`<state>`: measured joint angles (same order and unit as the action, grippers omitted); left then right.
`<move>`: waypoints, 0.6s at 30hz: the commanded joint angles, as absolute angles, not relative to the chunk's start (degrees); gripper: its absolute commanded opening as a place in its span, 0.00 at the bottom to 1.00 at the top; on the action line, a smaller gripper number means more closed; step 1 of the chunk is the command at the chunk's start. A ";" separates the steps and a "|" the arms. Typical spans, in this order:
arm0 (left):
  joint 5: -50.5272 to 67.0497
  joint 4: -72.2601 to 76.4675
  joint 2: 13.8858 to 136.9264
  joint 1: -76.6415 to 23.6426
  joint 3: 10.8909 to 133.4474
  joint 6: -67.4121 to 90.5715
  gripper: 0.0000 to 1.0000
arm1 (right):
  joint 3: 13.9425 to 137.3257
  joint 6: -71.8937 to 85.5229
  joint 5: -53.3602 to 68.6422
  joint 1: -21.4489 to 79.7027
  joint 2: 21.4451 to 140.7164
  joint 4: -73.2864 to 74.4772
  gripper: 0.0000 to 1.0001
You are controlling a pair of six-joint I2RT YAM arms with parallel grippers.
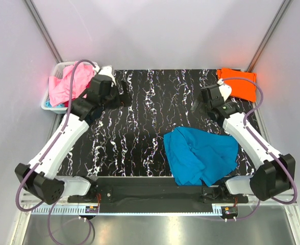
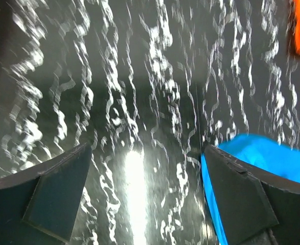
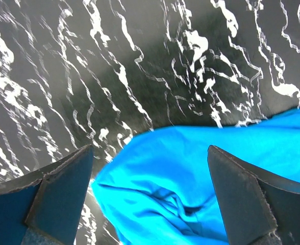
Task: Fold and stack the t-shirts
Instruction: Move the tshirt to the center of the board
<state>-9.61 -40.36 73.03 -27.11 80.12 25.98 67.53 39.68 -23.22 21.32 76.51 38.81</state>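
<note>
Crumpled teal-blue t-shirt lies on the counter at its near right edge, just nearward of the right hand, spread wide and empty; the left hand, equally wide, sits well apart.

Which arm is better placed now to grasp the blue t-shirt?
Right, probably. The right gripper is open and nearer the blue t-shirt, seen between its fingers; the left gripper is by the far-left basket.

White arms, black hands, purple cables
</note>
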 commanded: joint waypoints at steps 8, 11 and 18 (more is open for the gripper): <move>6.14 -38.15 73.65 -39.01 72.96 33.56 0.77 | 53.62 42.45 -18.28 21.45 63.64 40.59 1.00; 9.84 -35.17 74.88 -44.89 70.06 37.34 0.59 | 51.51 44.03 -18.81 21.53 63.72 43.15 1.00; 10.29 -30.33 83.93 -58.00 69.52 41.30 0.36 | 48.61 46.05 -19.16 21.45 64.25 44.21 0.99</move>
<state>8.38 -34.54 81.17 -55.24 69.25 38.35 48.80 43.97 -18.83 21.32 64.82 43.38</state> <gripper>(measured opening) 0.364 0.993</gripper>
